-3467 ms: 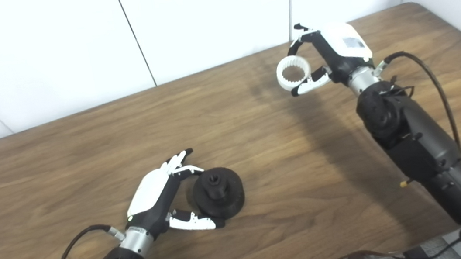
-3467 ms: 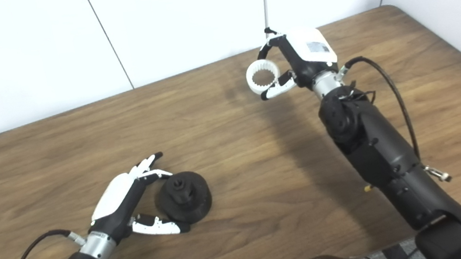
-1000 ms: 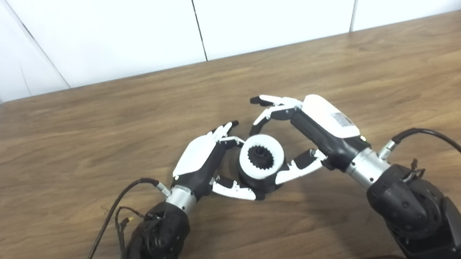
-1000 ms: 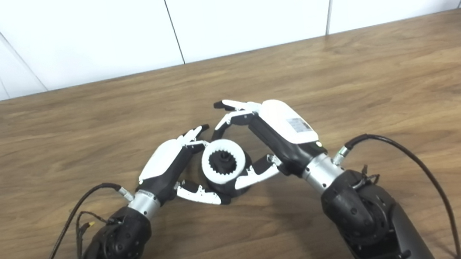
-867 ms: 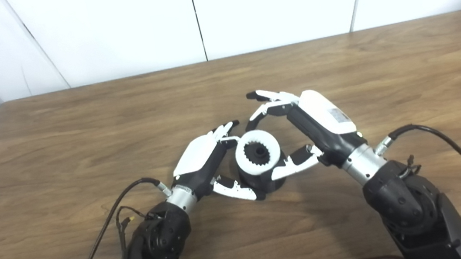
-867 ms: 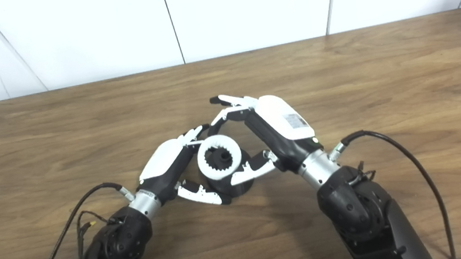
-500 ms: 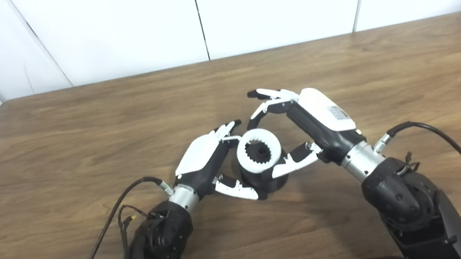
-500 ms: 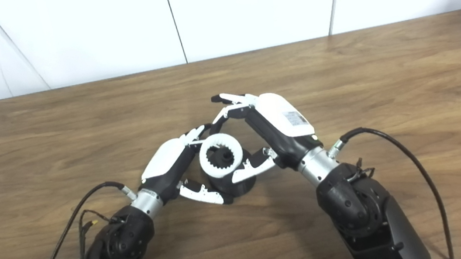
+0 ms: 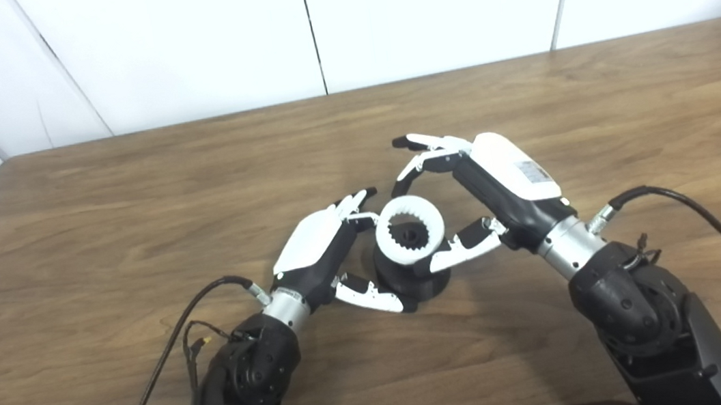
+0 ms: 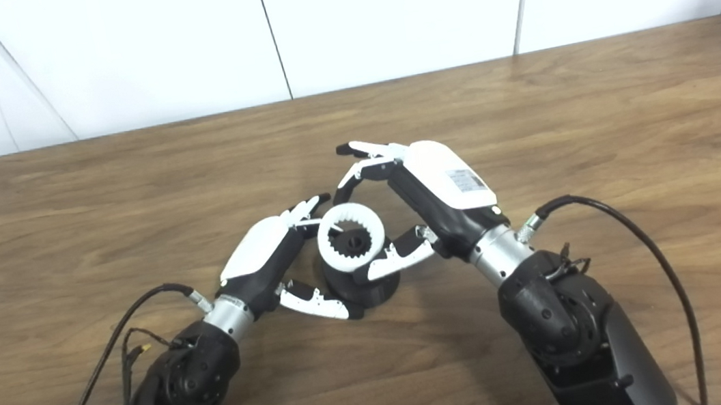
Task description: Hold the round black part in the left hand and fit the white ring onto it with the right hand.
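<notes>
Two hands meet over one small stack, and the ring (image 9: 409, 230) could jam if its teeth miss the black part's (image 9: 413, 280) hub, or tilt and slip off. The right hand (image 9: 471, 206) pinches the ring (thumb at its four o'clock edge, fingers near twelve). The left hand (image 9: 332, 251) cups the black part on the table (image 9: 94, 214) from nine o'clock, thumb at seven.
</notes>
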You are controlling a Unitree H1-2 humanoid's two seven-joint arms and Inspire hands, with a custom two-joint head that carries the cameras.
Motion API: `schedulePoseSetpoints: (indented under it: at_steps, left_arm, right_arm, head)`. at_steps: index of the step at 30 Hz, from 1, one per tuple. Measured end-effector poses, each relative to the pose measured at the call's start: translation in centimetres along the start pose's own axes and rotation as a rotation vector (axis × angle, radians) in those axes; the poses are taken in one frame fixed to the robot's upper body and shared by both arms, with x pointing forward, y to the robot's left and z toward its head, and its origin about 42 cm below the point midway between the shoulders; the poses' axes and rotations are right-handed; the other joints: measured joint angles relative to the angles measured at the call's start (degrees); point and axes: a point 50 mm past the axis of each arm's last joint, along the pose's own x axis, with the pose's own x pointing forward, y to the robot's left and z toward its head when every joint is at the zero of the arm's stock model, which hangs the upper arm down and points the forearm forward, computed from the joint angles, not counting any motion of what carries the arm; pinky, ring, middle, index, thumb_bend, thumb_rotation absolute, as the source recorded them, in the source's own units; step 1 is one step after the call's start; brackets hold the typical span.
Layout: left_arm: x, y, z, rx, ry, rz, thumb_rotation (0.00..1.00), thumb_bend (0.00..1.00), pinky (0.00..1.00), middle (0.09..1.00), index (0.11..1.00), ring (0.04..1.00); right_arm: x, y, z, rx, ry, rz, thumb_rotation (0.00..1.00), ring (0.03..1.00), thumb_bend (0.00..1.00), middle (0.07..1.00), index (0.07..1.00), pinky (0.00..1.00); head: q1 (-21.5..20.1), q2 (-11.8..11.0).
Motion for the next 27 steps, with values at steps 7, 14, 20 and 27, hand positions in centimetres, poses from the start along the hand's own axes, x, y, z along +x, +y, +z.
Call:
schedulePoseSetpoints:
  at_steps: [7, 14, 20, 27]
  left_arm:
    - [0.0, 0.1, 0.0, 0.002, 0.002, -0.005, 0.38, 0.99, 1.0, 1.0, 0.616, 1.0]
    - [0.0, 0.1, 0.0, 0.001, 0.002, -0.005, 0.37, 0.99, 1.0, 1.0, 0.617, 1.0]
    - [0.0, 0.2, 0.1, 0.0, 0.002, -0.007, 0.36, 0.99, 1.0, 1.0, 0.619, 1.0]
    - [-0.1, 0.2, 0.3, 0.0, 0.011, -0.009, 0.36, 0.99, 1.0, 1.0, 0.617, 1.0]
  right_arm:
    - [0.0, 0.2, -0.5, -0.002, 0.017, 0.013, 0.16, 0.873, 0.52, 0.883, 0.495, 0.91]
    - [-0.1, 0.4, -1.0, -0.006, 0.029, 0.028, 0.16, 0.875, 0.52, 0.886, 0.495, 0.91]
    - [-0.2, 1.0, -1.5, 0.002, 0.052, 0.045, 0.15, 0.87, 0.52, 0.881, 0.495, 0.91]
    - [0.0, 1.3, -1.7, 0.003, 0.052, 0.041, 0.16, 0.868, 0.52, 0.88, 0.495, 0.92]
  head:
    - [0.44, 0.44]
    - [0.53, 0.62]
    - [0.62, 0.79]
    - [0.62, 0.97]
